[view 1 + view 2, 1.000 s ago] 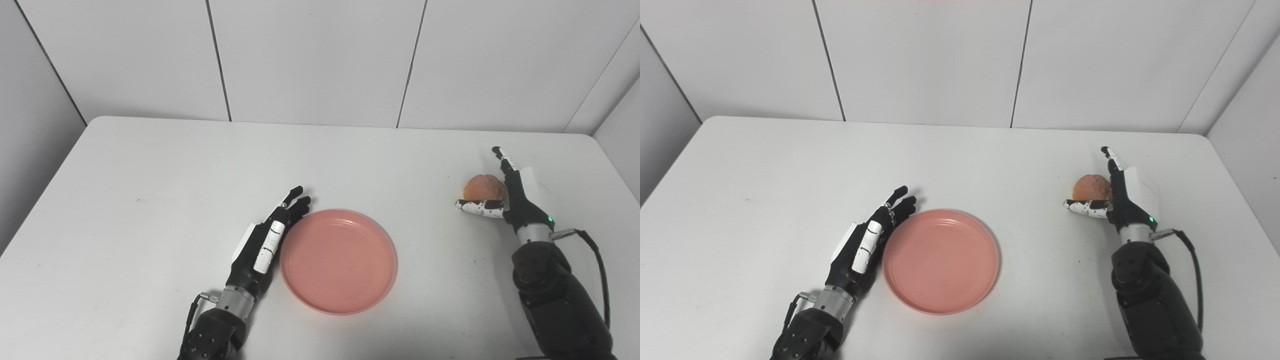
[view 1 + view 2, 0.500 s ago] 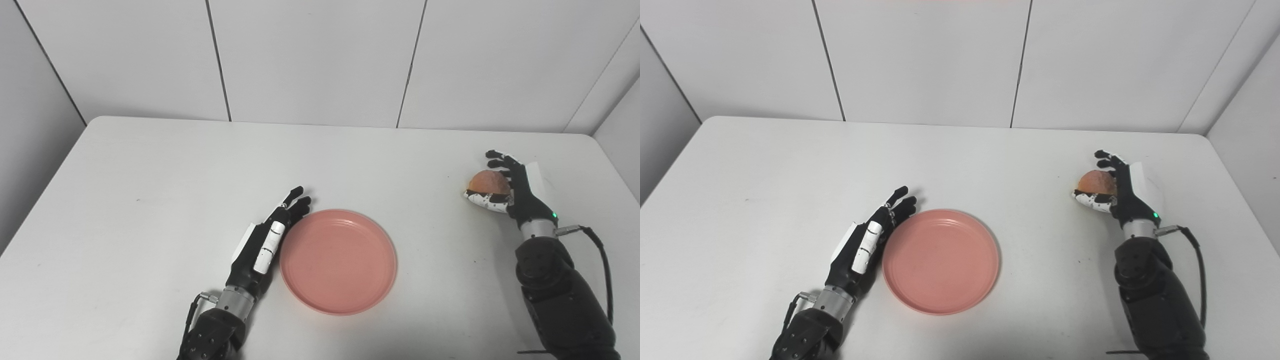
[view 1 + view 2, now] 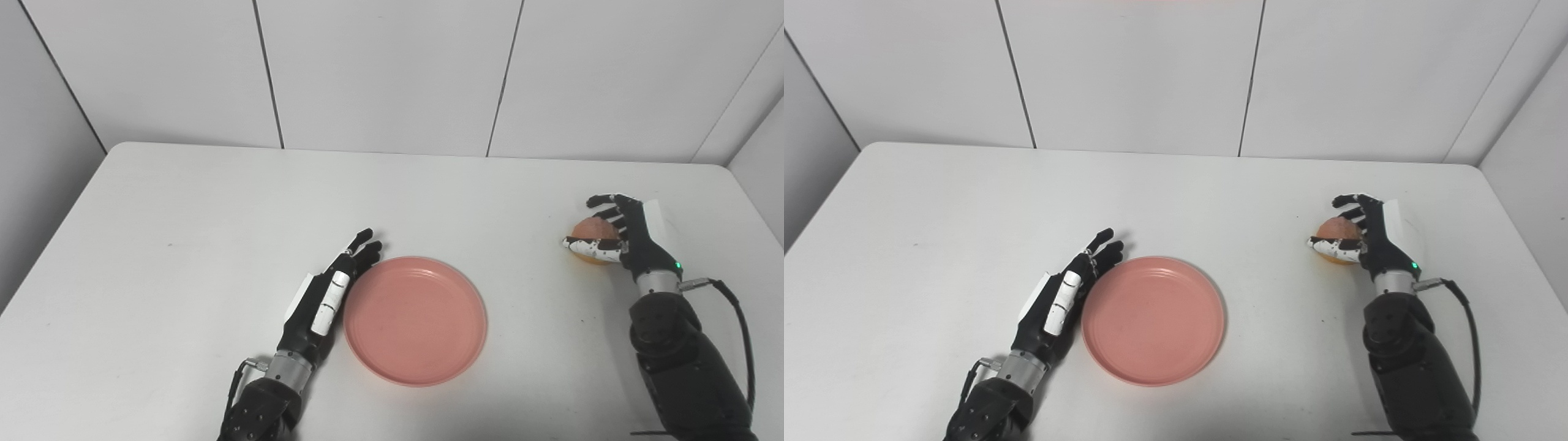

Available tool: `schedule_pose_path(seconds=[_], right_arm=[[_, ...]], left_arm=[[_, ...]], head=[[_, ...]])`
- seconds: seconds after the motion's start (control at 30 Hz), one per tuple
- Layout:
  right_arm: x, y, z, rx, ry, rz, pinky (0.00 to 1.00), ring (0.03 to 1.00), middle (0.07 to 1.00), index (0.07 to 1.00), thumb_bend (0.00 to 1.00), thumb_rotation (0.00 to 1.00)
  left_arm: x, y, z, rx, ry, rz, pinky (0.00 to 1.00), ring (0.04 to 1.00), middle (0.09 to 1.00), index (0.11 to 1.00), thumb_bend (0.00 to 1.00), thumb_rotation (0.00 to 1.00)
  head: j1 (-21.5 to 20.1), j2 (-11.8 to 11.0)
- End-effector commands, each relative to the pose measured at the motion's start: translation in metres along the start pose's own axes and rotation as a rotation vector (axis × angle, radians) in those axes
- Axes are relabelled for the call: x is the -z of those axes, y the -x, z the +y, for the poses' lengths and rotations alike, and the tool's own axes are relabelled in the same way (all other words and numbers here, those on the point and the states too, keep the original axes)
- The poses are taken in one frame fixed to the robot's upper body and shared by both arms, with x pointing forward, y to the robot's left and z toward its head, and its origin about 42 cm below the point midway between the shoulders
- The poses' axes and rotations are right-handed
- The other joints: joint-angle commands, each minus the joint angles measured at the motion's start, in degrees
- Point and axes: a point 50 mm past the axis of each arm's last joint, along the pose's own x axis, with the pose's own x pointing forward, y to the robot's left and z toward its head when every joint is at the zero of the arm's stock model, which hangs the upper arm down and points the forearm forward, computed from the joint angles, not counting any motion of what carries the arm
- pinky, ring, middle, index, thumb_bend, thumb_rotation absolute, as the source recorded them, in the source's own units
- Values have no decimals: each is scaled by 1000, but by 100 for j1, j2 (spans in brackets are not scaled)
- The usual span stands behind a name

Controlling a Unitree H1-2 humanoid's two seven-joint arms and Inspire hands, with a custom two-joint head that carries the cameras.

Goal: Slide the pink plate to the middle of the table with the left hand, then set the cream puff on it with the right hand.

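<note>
Fingers around cream puff

No readable text, label, brand, number or sign shows on anything in either view.

Each robot hand is black with white plates: the left robot hand and the right robot hand. Silver wrist cuffs join bulky black forearms. A black cable loops off the right wrist, beside a small green light.

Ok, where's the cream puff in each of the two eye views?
Left eye view: cream puff far right, mid-height, inside the right hand.
Right eye view: cream puff right of centre, same hand.
Shared landmark: pink plate, lower centre, left of the puff.
</note>
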Motion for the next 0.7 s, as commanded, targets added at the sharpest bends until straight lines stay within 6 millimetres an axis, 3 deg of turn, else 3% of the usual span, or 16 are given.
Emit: schedule_pose_path(seconds=[0.0,0.17,0.23,0.27,0.33,0.47,0.67], right_arm=[[-12,-5,-13,79,-17,-99,333,411,451,550,519,0],[-16,-2,-13,120,-76,-174,274,360,425,528,512,0],[-19,-1,-13,135,-97,-204,186,258,435,500,515,0],[-21,0,-14,143,-106,-218,182,253,442,496,516,0],[-25,2,-14,157,-121,-247,196,271,402,505,510,0],[-34,6,-13,160,-146,-309,261,344,446,509,514,0],[-50,12,-13,161,-178,-402,268,348,455,500,516,0]], left_arm=[[2,0,-1,-4,2,22,936,918,907,906,620,1000],[1,0,-3,-10,-3,24,926,913,902,899,624,1000],[1,0,-4,-10,0,22,935,917,904,899,617,1000],[1,0,-4,-9,0,20,935,917,904,899,616,1000],[1,0,-4,-9,-5,19,935,915,904,902,616,1000],[2,0,-4,-8,-5,20,930,913,904,904,622,1000],[1,0,-3,-8,-6,16,932,914,906,906,614,1000]], head=[[22,-8],[55,-2],[58,-14],[70,0],[70,0],[72,18],[59,31]])
